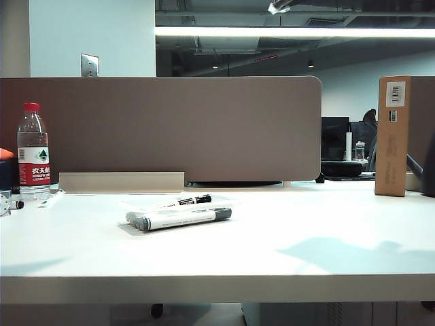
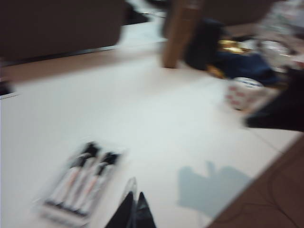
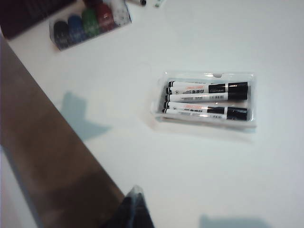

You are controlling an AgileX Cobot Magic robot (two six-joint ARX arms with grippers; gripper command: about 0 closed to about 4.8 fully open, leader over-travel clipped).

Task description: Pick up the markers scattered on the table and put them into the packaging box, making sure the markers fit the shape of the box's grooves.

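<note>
The packaging box (image 3: 251,97), a clear shallow tray, lies on the white table (image 1: 306,231). The markers (image 3: 206,90), white with black caps, lie side by side inside it. The exterior view shows the same box (image 1: 224,201) and markers (image 1: 182,218) left of the table's middle, and the tip of one gripper at the top edge. My right gripper (image 3: 135,199) hangs shut and empty above the table's edge, well apart from the box. The left wrist view is blurred. In it my left gripper (image 2: 135,206) looks shut with nothing in it, beside the box (image 2: 50,209) and markers (image 2: 80,183) but not touching them.
A water bottle (image 1: 32,153) stands at the far left and a tall brown cardboard box (image 1: 393,136) at the far right, both before a grey partition (image 1: 163,125). A pack of coloured pens (image 3: 88,23) lies near one table edge. A cup (image 2: 244,92) and dark clutter sit beyond the cardboard box.
</note>
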